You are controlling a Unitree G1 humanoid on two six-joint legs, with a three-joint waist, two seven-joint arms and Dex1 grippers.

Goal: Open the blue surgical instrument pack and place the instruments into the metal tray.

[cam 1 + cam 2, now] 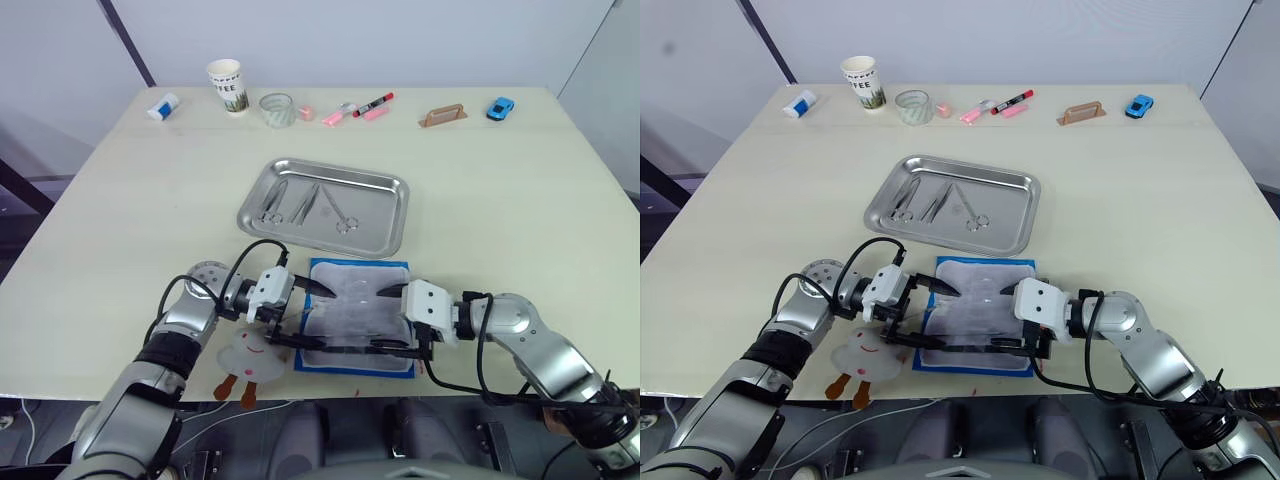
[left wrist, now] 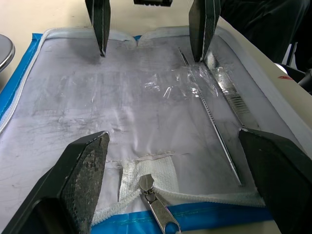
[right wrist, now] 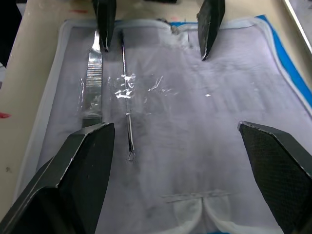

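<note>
The blue surgical instrument pack (image 1: 355, 300) lies unzipped and spread flat near the table's front edge, its grey-white lining facing up. Two instruments rest on its near side under clear film: a thin probe (image 2: 214, 126) and a flat ridged tool (image 2: 229, 92). My left gripper (image 1: 322, 318) stands open over the pack's left part. From the right, my right gripper (image 1: 378, 320) faces it, also open, and nothing is held. Just beyond the pack sits the metal tray (image 1: 385, 215) with several ring-handled instruments (image 1: 320, 205) inside.
A white plush toy (image 1: 250, 360) lies at the front edge under my left forearm. Along the far edge stand a paper cup (image 1: 227, 85), a clear glass (image 1: 277, 108), pink and red markers (image 1: 365, 107), a tan holder (image 1: 443, 116) and a blue toy car (image 1: 500, 107).
</note>
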